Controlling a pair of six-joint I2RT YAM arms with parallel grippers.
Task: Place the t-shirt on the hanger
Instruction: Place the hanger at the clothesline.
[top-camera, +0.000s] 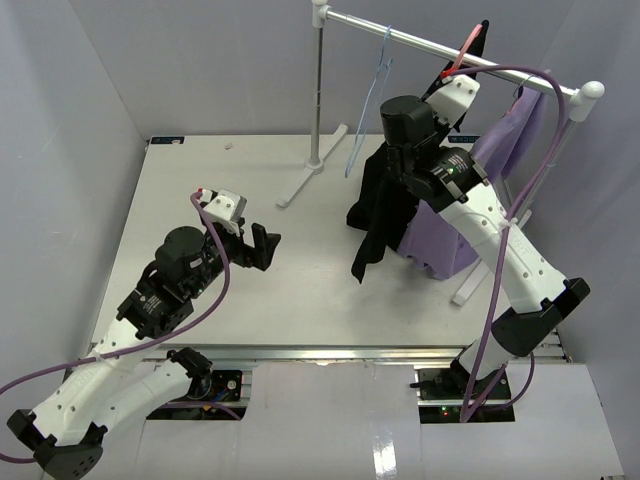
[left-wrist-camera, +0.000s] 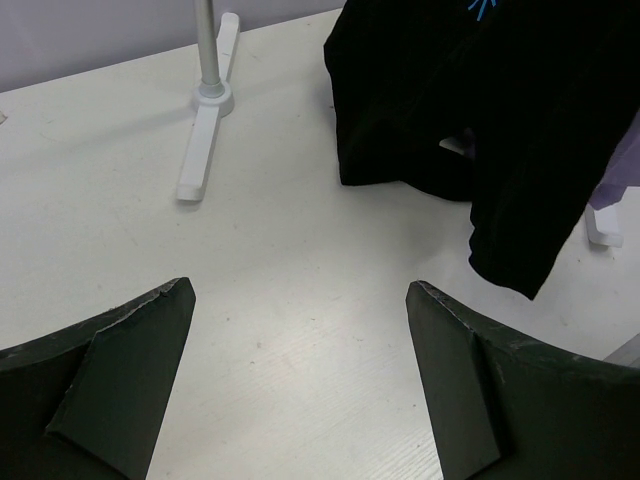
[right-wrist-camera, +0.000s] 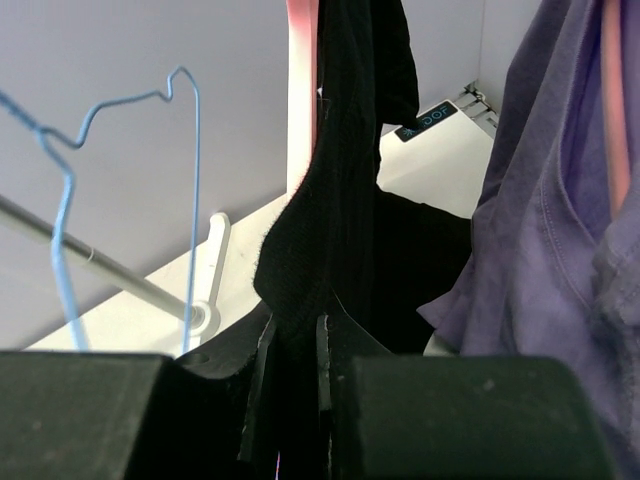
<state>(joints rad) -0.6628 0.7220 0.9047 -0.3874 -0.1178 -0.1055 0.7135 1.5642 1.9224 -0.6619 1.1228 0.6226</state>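
Right wrist view: pinches t-shirt (right-wrist-camera: 350, 200) in clenched right gripper (right-wrist-camera: 293, 335). Just ahead and above, hangs black cloth along hanger (right-wrist-camera: 301, 90). Seems mostly on; leaves seating shoulders, then letting go. Holds left gripper (left-wrist-camera: 300, 295) agape, empty, well short.

Blue wire hanger (right-wrist-camera: 192, 215), purple garment (top-camera: 520, 130) on rack (top-camera: 430, 44).

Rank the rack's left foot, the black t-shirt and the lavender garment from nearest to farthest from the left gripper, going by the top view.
1. The rack's left foot, just ahead of the left gripper.
2. The black t-shirt, hanging to its right.
3. The lavender garment, farther right, beyond the t-shirt.
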